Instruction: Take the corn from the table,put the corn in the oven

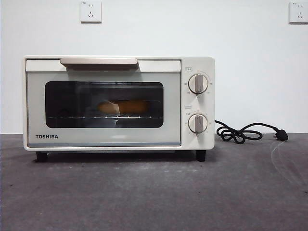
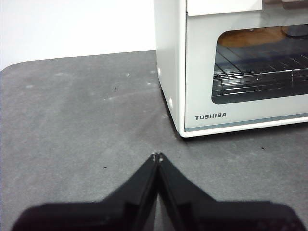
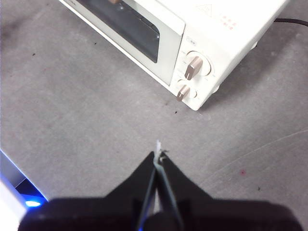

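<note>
While oven [image 1: 103, 108] shut, glossy corn [image 1: 123, 107] (inside)

Even, soft light fills all 3 views. The oven [image 1: 103, 101] casts a short dark shadow beneath itself on the worktop [image 1: 154, 192]; its glass door shows pale reflections. The right wrist view looks washed out, with a blue glow [image 3: 31, 203] at 1 corner.

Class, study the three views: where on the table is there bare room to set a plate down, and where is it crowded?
The table is bare along the whole strip in front of the oven, and beside its logo-side wall. Behind the knob side, the coiled cord takes up the space. The corn lies inside, behind the closed door.
</note>
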